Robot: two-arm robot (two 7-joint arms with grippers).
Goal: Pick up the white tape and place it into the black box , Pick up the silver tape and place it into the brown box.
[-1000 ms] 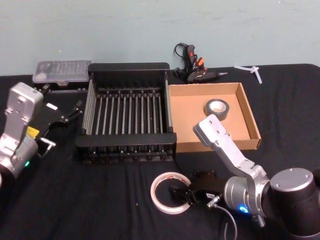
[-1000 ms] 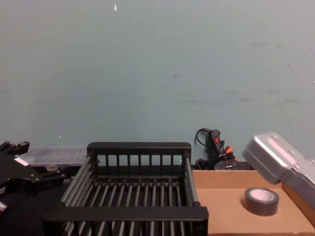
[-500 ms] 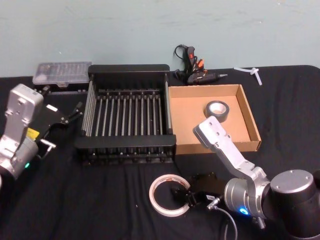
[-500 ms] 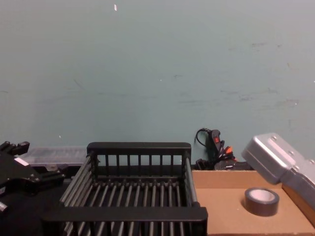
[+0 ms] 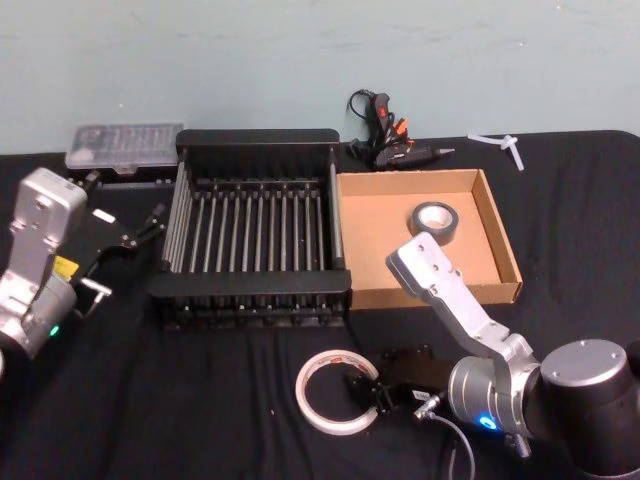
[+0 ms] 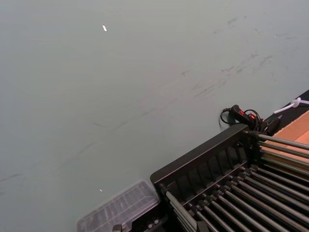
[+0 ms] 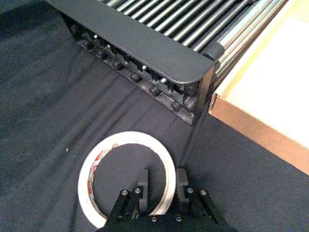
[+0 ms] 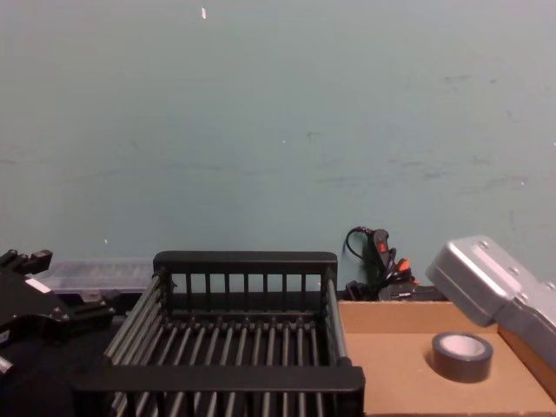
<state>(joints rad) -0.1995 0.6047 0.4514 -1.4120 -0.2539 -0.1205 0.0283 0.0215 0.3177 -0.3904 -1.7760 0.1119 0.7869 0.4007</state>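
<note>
White tape (image 5: 337, 391) is lying on the black table (image 5: 150, 400) in front of the black box (image 5: 252, 226) in the head view, while the silver tape (image 5: 434, 217) is sitting inside the brown box (image 5: 505, 245) and the left gripper (image 5: 140, 232) is waiting beside the black box, its jaws open. Closer in, the right wrist view is showing the right gripper (image 7: 161, 181) with open jaws straddling the tape's near rim, one finger (image 7: 143, 182) inside the hole.

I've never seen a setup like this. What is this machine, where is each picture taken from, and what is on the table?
It is a two-armed robot. One picture looks down from its head, one forward from its chest, one from each wrist. On the black table stand the black box and the brown box, which holds the silver tape. The right gripper has one finger inside the white tape and one outside, not closed on it. The left gripper rests beside the black box.
</note>
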